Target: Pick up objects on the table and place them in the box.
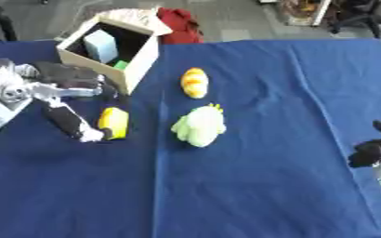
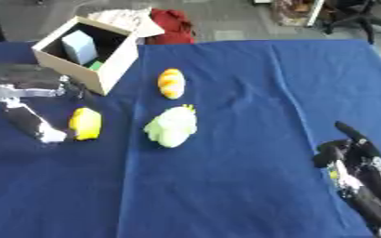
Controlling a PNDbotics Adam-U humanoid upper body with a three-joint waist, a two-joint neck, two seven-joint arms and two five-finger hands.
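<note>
Nearest the camera, the robot's right hand hovers at the right edge of the surface, which is covered in a blue cloth. Its dark fingers look loosely curled with nothing in them, well apart from every object.

A bit further in, the left hand comes in from the left side. Its fingers are spread apart and point down toward the cloth, and one pale fingertip is held higher than the yellow block-shaped toy, not touching it. The hand isn't closed around it; the toy lies flat on the cloth.

To the right of that, near the middle, lies a pale green plush toy with a little yellow bit at its top. Just beyond it sits an orange-yellow bread-shaped toy, close but not touching.

Farther back on the left is the cardboard box, open at the top and tilted toward the camera. Inside sit a light blue block and something small and green. Past the surface's far edge, a red bundle lies on the floor.
</note>
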